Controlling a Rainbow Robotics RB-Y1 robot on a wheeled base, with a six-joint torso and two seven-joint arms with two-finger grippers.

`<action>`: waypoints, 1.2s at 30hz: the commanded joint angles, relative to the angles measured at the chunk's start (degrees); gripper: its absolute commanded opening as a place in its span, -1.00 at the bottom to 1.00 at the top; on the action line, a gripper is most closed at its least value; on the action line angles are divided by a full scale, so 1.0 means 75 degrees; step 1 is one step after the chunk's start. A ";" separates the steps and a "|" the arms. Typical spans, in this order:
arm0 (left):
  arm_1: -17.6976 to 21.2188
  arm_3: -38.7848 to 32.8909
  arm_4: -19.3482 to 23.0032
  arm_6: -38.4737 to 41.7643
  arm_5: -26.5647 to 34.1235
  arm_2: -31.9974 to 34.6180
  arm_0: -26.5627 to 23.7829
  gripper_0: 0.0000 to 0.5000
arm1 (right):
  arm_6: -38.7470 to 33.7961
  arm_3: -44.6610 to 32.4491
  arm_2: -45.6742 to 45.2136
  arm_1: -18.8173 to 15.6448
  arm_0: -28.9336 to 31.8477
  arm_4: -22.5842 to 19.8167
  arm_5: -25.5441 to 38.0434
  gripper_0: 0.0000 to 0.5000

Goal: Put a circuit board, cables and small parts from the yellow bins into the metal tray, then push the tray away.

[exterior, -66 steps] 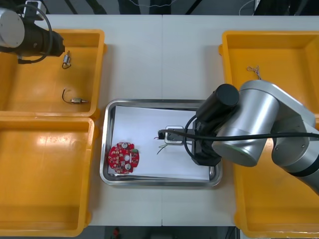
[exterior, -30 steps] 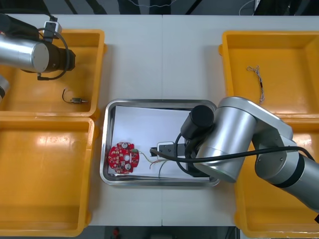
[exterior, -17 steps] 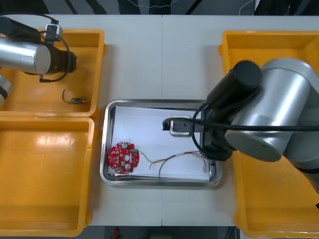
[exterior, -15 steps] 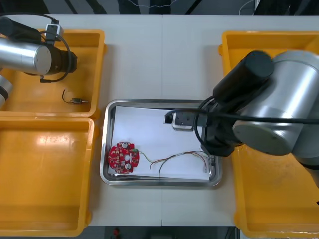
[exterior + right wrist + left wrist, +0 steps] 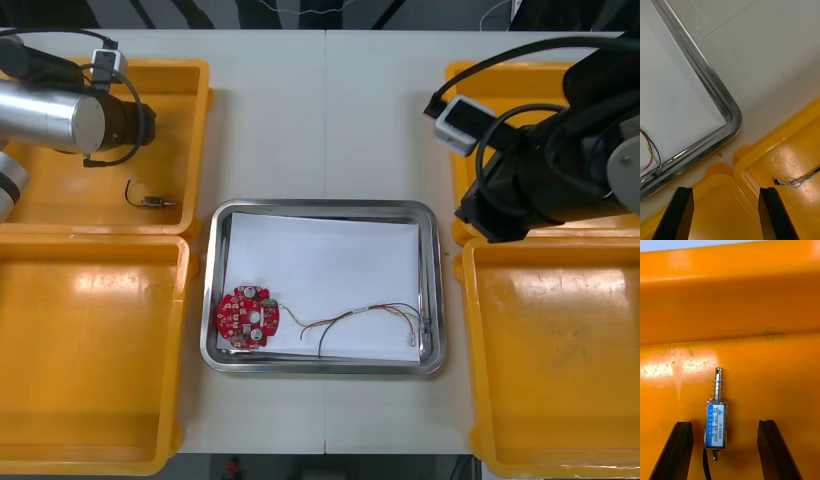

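The metal tray (image 5: 320,207), white inside, sits mid-table. In it lie a round red circuit board (image 5: 247,317) and a red and yellow cable (image 5: 362,317). My right gripper (image 5: 725,212) is open and holds nothing. It hangs over the edge between the two right yellow bins, beside the tray's corner (image 5: 732,117). A twisted cable (image 5: 797,182) lies in the far right bin (image 5: 790,157). My left gripper (image 5: 724,450) is open over the far left bin (image 5: 60,190). A small metal part (image 5: 716,423) with a spring lies on the bin floor between its fingers.
Another small metal part (image 5: 150,201) with a black lead lies in the far left bin. The near left bin (image 5: 90,350) and near right bin (image 5: 550,360) flank the tray. The right arm's bulk (image 5: 560,150) covers much of the far right bin.
My right gripper has let the red and yellow cable drop in the tray and swung up and back to the right bins. The left arm has come down to the bin floor.
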 commanded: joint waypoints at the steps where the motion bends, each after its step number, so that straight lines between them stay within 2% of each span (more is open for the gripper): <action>1: -0.0119 0.0189 0.0056 -0.0502 -0.0308 -0.0295 -0.0372 0.75 | -0.0514 -0.0120 -0.0637 -0.0393 -0.0189 0.0076 0.0025 1.00; 2: -0.0119 0.0271 0.0103 -0.0490 -0.0425 -0.0331 -0.0372 -0.19 | -0.0725 0.0032 -0.0837 -0.0475 -0.0189 0.0100 0.0025 1.00; 4: -0.0119 0.0282 0.0138 -0.0490 -0.0436 -0.0331 -0.0372 -0.82 | -0.0807 0.0114 -0.0954 -0.0534 -0.0189 0.0100 0.0025 1.00; 5: -0.0119 0.0294 0.0209 -0.0490 -0.0436 -0.0331 -0.0372 -1.00 | -0.0854 0.0290 -0.1188 -0.0616 -0.0189 0.0088 0.0025 1.00; 11: -0.0119 0.0294 0.0349 -0.0490 -0.0378 -0.0331 -0.0360 -1.00 | -0.0877 0.0934 -0.2137 -0.0827 -0.0201 -0.0041 0.0025 1.00; 16: 0.0080 -0.0151 0.0349 -0.0514 0.0513 -0.0202 -0.0372 -1.00 | -0.0877 0.1485 -0.2606 -0.1038 -0.0201 -0.0017 0.0025 1.00; 24: 0.0338 -0.1475 0.0103 -0.0455 0.2845 0.0677 -0.0372 -1.00 | -0.1006 0.2106 -0.2969 -0.1143 -0.0201 0.0428 0.0025 1.00; 30: 0.0385 -0.2858 -0.0225 -0.0303 0.5259 0.1357 -0.0360 -1.00 | -0.1123 0.3008 -0.2969 -0.1085 -0.0459 0.0510 0.0025 1.00; 31: 0.0385 -0.2987 -0.0237 -0.0256 0.5446 0.1380 -0.0360 -1.00 | -0.1123 0.3126 -0.2969 -0.1073 -0.0506 0.0498 0.0025 1.00; 36: 0.0373 -0.4241 -0.0155 0.0822 0.6982 0.1404 -0.0360 -1.00 | -0.1135 0.4110 -0.2852 -0.0932 -0.1150 0.0709 0.0025 1.00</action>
